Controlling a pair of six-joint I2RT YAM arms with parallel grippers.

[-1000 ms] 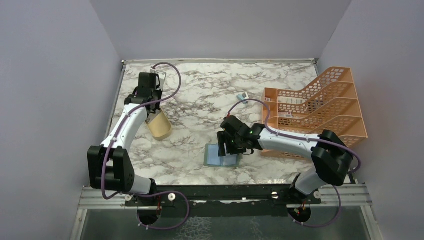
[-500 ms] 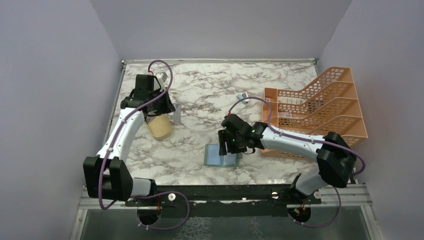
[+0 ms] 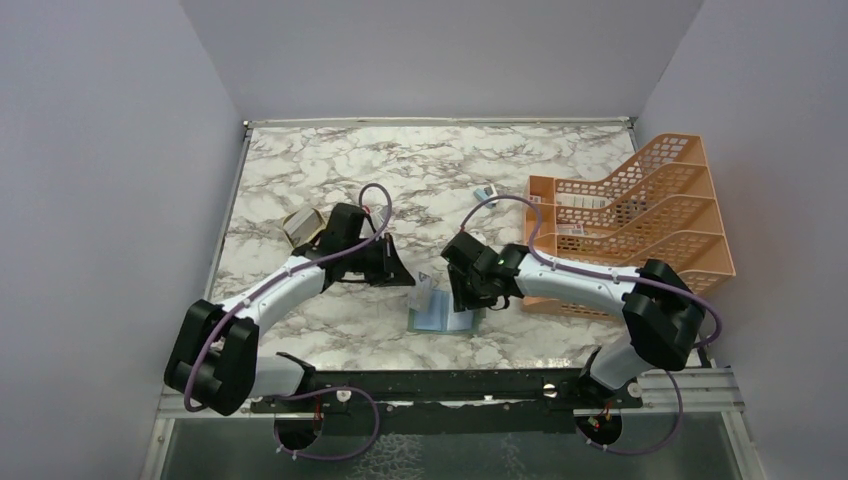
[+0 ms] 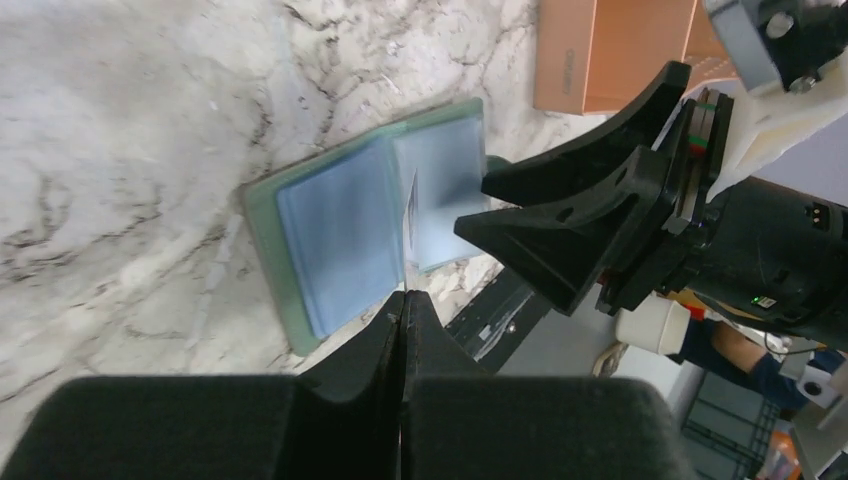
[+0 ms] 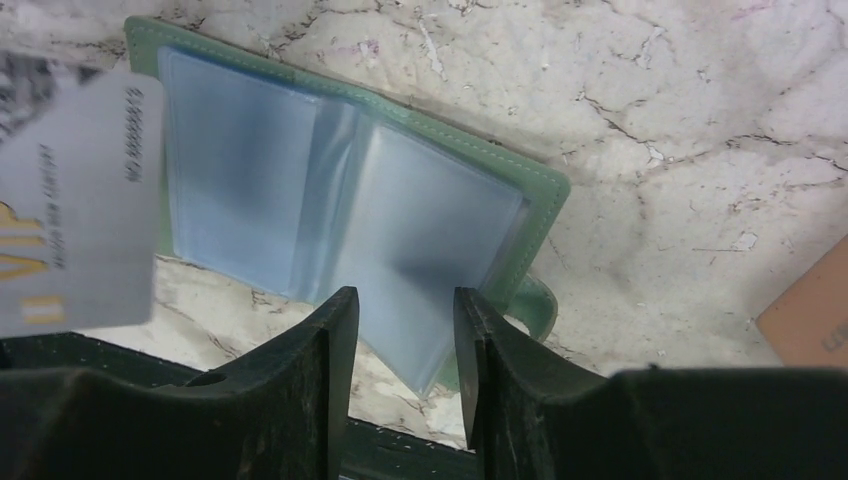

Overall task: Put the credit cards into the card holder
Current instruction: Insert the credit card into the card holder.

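The card holder (image 3: 443, 320) lies open near the table's front, a green wallet with pale blue pockets, also seen in the left wrist view (image 4: 345, 235) and the right wrist view (image 5: 260, 170). My left gripper (image 3: 410, 280) is shut on a pale grey credit card (image 3: 424, 293) and holds it on edge just above the wallet's left half. The card shows edge-on in the left wrist view (image 4: 410, 215) and face-on, with gold lettering, in the right wrist view (image 5: 75, 230). My right gripper (image 5: 400, 310) is open over the wallet's right side, with a clear pocket leaf's corner between its fingers. Other grey cards are visible in the tan dish at the left.
An orange mesh file rack (image 3: 640, 225) stands at the right. A small blue-and-white gadget (image 3: 485, 192) lies behind the right arm. A tan dish (image 3: 300, 228) shows partly behind the left arm. The table's front edge and black rail (image 3: 450, 385) lie just beyond the wallet.
My left arm has swung from the back left corner to the middle front, carrying the grey card to the wallet. My right gripper has stayed over the wallet.
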